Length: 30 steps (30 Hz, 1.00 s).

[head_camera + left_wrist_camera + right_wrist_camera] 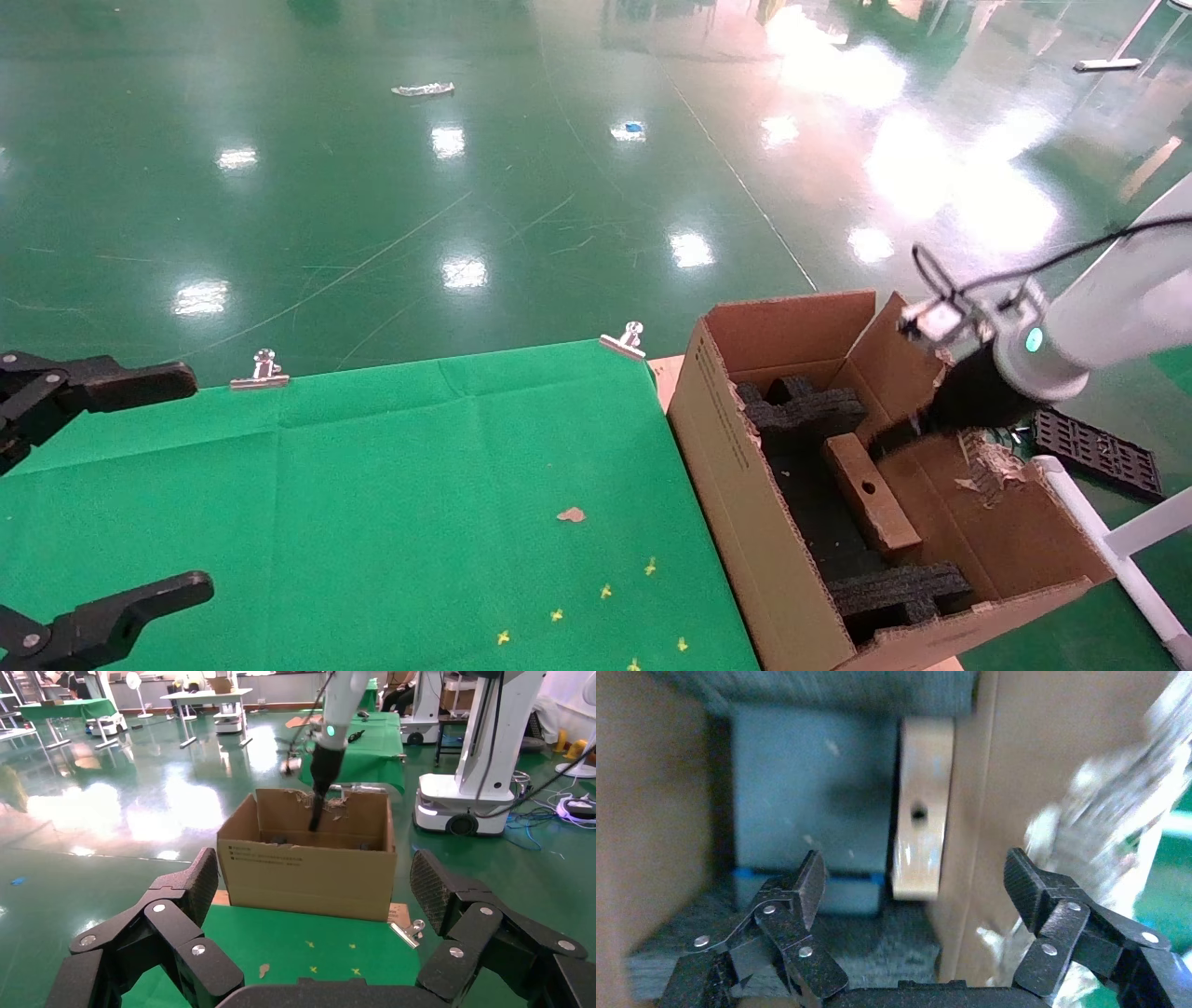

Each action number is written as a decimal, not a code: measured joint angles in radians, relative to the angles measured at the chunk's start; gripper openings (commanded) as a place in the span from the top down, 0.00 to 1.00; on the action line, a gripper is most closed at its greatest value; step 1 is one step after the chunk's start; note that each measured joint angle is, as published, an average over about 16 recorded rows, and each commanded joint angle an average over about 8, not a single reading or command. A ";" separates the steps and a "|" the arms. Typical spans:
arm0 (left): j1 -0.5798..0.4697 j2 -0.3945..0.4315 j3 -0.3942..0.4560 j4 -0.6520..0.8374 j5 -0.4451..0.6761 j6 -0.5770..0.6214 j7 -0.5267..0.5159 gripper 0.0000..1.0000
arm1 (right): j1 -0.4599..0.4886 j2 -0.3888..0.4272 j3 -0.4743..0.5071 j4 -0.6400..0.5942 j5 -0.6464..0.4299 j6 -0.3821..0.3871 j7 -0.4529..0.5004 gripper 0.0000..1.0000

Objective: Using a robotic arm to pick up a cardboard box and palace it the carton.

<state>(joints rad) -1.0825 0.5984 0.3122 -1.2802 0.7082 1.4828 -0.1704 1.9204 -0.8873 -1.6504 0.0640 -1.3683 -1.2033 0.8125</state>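
Right gripper (916, 881) hung spread wide and empty inside the carton (717, 447), at the right of the head frame, on the white robotic arm (1108, 326). Gripped nothing; black fingers (800, 888) stood well apart, close to the cardboard box (871, 492). Lay lower centre-right of the head frame, that slim box, tilted on the carton floor with its round-holed narrow face upward, close beside the inner right wall. Held also black foam inserts (801, 410) toward the far end and another foam block (899, 596) at the near end. Left gripper (309, 917) parked at the lower left edge of the head frame over the green cloth (372, 503), likewise splayed and empty.
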 measured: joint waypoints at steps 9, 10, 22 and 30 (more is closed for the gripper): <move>0.000 0.000 0.000 0.000 0.000 0.000 0.000 0.00 | 0.219 0.037 0.031 0.067 0.034 -0.055 -0.090 0.00; 0.000 0.000 0.000 0.000 0.000 0.000 0.000 0.00 | 0.240 0.041 0.035 0.076 0.038 -0.060 -0.098 0.00; 0.000 0.000 0.001 0.000 -0.001 -0.001 0.000 0.00 | 0.343 0.091 0.116 0.205 0.106 -0.105 -0.159 0.00; 0.000 0.000 0.001 0.001 -0.001 -0.001 0.001 0.00 | 0.239 0.114 0.247 0.318 0.168 -0.126 -0.208 0.00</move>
<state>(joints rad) -1.0827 0.5981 0.3131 -1.2793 0.7075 1.4823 -0.1697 2.1591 -0.7731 -1.4034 0.3819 -1.2005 -1.3295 0.6047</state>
